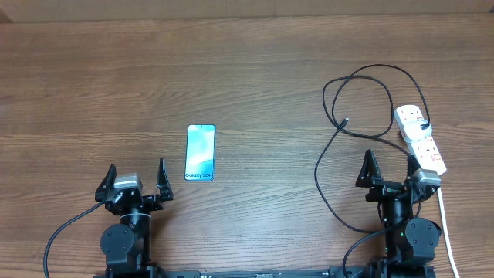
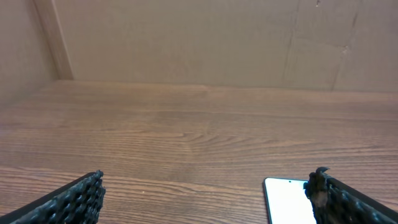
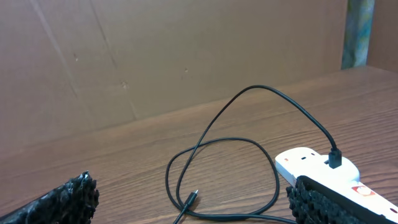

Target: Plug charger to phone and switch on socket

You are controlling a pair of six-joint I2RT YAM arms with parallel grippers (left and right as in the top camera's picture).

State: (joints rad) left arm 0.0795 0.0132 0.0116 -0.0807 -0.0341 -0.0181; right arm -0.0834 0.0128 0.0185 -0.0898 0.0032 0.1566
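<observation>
The right gripper [image 1: 390, 160] hung released, jaws wide and empty, and the left gripper [image 1: 136, 167] was spread the same way, both raised over the near edge of the table [image 1: 255, 69]. Just ahead of the right one the charger [image 1: 316, 167] lay in loose loops, its connector tip [image 1: 345, 121] free on the wood and its far end plugged into the socket [image 1: 421, 139], while the phone [image 1: 200, 152] lay flat ahead of the left gripper, well apart from that tip. The sound move seemed a pinch just behind the tip, keeping it level for the phone, then a slow carry so the loops would not tug the socket.
</observation>
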